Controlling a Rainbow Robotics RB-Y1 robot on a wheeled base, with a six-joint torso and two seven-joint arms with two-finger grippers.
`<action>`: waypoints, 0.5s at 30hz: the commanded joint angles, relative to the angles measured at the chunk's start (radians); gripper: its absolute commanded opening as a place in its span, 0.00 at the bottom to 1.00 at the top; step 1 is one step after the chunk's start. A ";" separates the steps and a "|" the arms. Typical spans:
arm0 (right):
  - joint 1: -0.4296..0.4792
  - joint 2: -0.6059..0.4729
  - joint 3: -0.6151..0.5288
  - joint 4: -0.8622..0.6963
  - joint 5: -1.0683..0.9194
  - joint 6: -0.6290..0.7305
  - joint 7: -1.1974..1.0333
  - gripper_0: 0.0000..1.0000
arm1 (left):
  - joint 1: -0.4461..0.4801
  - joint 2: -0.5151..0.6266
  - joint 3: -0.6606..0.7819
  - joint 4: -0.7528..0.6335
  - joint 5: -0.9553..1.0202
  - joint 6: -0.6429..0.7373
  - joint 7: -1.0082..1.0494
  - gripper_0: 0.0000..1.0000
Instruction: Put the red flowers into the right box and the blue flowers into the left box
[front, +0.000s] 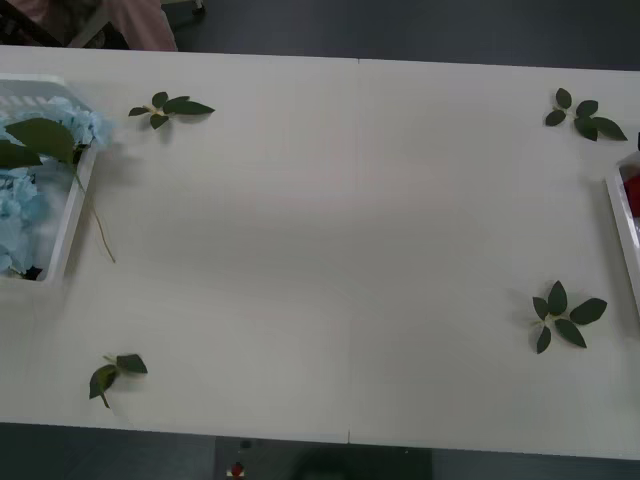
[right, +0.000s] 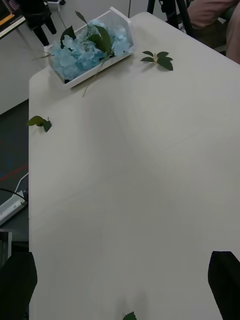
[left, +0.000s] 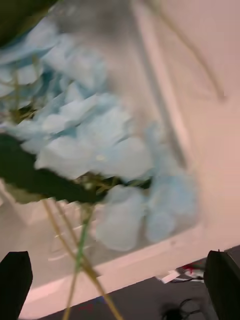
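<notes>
Blue flowers (left: 95, 145) close-up above left box (left: 150, 260), left wrist view.

Even soft light; faint shadows on table (front: 330, 250); left wrist view blurred.

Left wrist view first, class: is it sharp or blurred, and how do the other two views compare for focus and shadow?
Left wrist view: heavily blurred, the blue flowers and the left box smeared. Right wrist view: much crisper, the leaf sprig well defined, soft shadow across the table. Front view: fairly sharp, a broad dim band across the tabletop's middle.
</notes>
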 joint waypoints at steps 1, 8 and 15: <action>-0.003 -0.046 -0.004 -0.014 -0.012 0.003 0.020 1.00 | -0.001 0.061 0.122 -0.088 0.168 0.060 -0.064 1.00; -0.003 -0.046 -0.004 -0.014 -0.012 0.003 0.020 1.00 | 0.065 -0.019 0.150 -0.189 0.410 -0.089 -0.046 1.00; -0.003 -0.046 -0.004 -0.014 -0.012 0.003 0.020 1.00 | 0.232 -0.188 0.187 -0.453 0.301 -0.443 0.014 1.00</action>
